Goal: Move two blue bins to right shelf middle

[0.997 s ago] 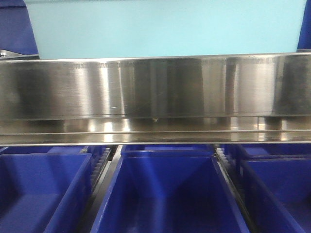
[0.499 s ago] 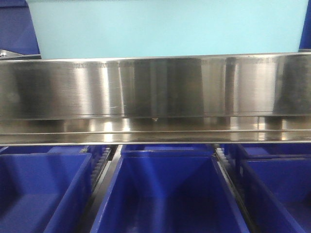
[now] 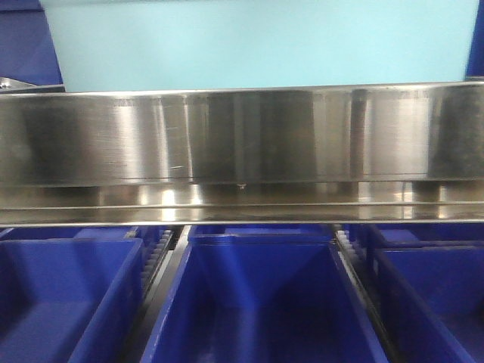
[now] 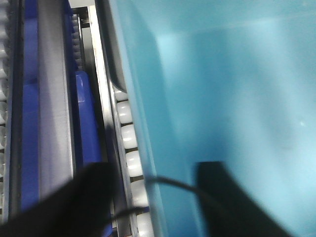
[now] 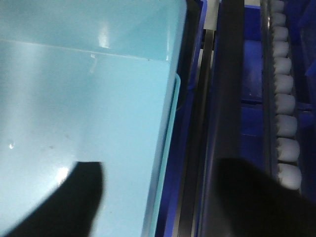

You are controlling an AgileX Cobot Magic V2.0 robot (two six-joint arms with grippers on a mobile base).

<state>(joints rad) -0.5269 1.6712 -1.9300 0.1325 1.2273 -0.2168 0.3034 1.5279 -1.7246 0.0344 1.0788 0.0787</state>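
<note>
The left end effector (image 4: 154,168) straddles one side wall of the pale blue bin (image 4: 237,98), with one dark finger inside and one outside. Whether it is clenched on the wall I cannot tell. The right end effector (image 5: 162,165) straddles the opposite wall the same way, its grip equally unclear. The bin rises just behind a brushed steel shelf rail (image 3: 242,136), with white rollers (image 4: 126,136) running alongside. Dark blue bins (image 3: 257,302) line the level below.
</note>
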